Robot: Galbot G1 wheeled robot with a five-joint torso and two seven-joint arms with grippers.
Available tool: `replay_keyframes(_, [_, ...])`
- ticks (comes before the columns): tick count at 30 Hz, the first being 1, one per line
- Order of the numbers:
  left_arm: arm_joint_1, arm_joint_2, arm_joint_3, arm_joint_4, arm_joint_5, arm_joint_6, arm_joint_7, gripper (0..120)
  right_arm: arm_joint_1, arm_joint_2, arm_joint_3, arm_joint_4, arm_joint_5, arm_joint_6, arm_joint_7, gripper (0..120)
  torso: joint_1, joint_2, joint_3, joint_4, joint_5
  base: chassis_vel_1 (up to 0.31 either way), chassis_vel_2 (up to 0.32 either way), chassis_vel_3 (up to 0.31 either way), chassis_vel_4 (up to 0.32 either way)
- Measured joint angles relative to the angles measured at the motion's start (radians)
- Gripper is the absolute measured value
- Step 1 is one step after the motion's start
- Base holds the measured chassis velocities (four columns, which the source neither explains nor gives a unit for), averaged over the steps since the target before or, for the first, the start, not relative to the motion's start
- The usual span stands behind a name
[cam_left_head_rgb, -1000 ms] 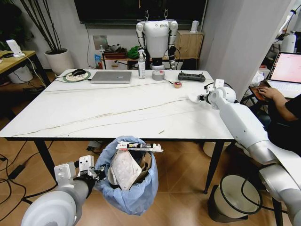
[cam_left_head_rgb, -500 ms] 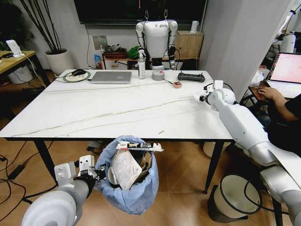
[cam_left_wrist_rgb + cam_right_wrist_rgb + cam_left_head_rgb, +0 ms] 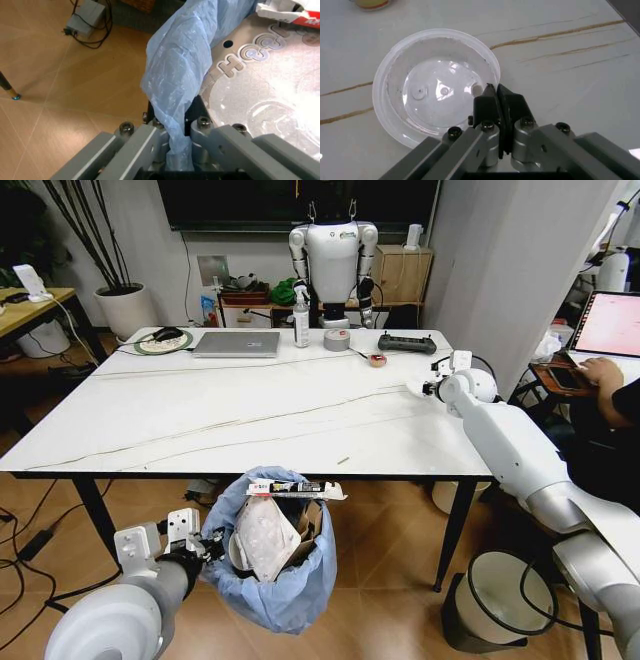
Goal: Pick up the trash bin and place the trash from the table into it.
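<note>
The trash bin (image 3: 272,575), lined with a light-blue bag (image 3: 182,56), hangs just in front of the table's (image 3: 250,420) near edge. My left gripper (image 3: 207,548) is shut on the bag's rim (image 3: 176,144). Trash fills the bin: a white plastic piece (image 3: 260,86), a red-and-white wrapper (image 3: 296,491) and brown cardboard. My right gripper (image 3: 495,90) is shut on the rim of a clear round plastic bowl (image 3: 432,95), low over the table's right edge (image 3: 428,387). A small scrap (image 3: 343,461) lies near the front edge.
At the table's far side stand a laptop (image 3: 237,343), a spray bottle (image 3: 301,318), tape rolls (image 3: 337,339) and a black device (image 3: 406,343). A humanoid robot (image 3: 333,260) stands behind. A bigger white bin (image 3: 500,595) sits on the floor at the right.
My right gripper with the bowl has shifted slightly at the table's right edge. The left arm and the bin have stayed where they were.
</note>
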Motion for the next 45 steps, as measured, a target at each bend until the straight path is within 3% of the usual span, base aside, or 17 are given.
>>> replay_keyframes(6, [-0.002, 0.0, 0.0, 0.0, 0.0, 0.0, 0.0, 0, -0.024, -0.05, 0.018, 0.12, 0.043, 0.01, 0.017, 0, 0.0, 0.0, 0.0, -0.0004, 0.0001, 0.0, 0.0, 0.0, 0.0])
replay_keyframes(12, [-0.008, -0.004, 0.006, 0.0, -0.001, 0.0, 0.0, 0, -0.086, -0.139, 0.035, 0.419, 0.14, 0.024, 0.016, 0, 0.0, 0.0, 0.0, -0.0001, -0.0001, 0.0, 0.0, 0.0, 0.0])
replay_keyframes(14, [-0.008, -0.004, 0.007, 0.0, -0.001, 0.0, 0.0, 0, -0.099, -0.151, 0.037, 0.462, 0.155, 0.029, 0.009, 0, 0.0, 0.0, 0.0, -0.0002, -0.0001, 0.0, 0.0, 0.0, 0.0])
replay_keyframes(18, [-0.012, -0.006, 0.009, 0.0, -0.001, 0.0, 0.0, 0, -0.178, -0.208, 0.05, 0.737, 0.234, 0.045, -0.027, 0, 0.0, 0.0, 0.0, -0.0002, -0.0005, 0.0, 0.0, 0.0, 0.0])
replay_keyframes(27, [-0.013, -0.008, 0.004, 0.0, -0.001, 0.0, 0.0, 0, -0.294, -0.245, 0.037, 1.086, 0.287, 0.065, -0.114, 0, 0.0, 0.0, 0.0, -0.0001, -0.0003, 0.0, 0.0, 0.0, 0.0])
replay_keyframes(35, [-0.013, -0.004, -0.008, 0.0, -0.002, 0.0, 0.0, 0, -0.394, -0.281, -0.02, 1.273, 0.193, 0.099, -0.266, 0, 0.0, 0.0, 0.0, -0.0002, -0.0002, 0.0, 0.0, 0.0, 0.0])
replay_keyframes(45, [-0.024, -0.003, 0.006, 0.0, 0.001, 0.0, -0.001, 0, -0.409, -0.288, -0.154, 1.321, 0.103, 0.119, -0.276, 0, 0.0, 0.0, 0.0, -0.0002, -0.0003, 0.0, 0.0, 0.0, 0.0])
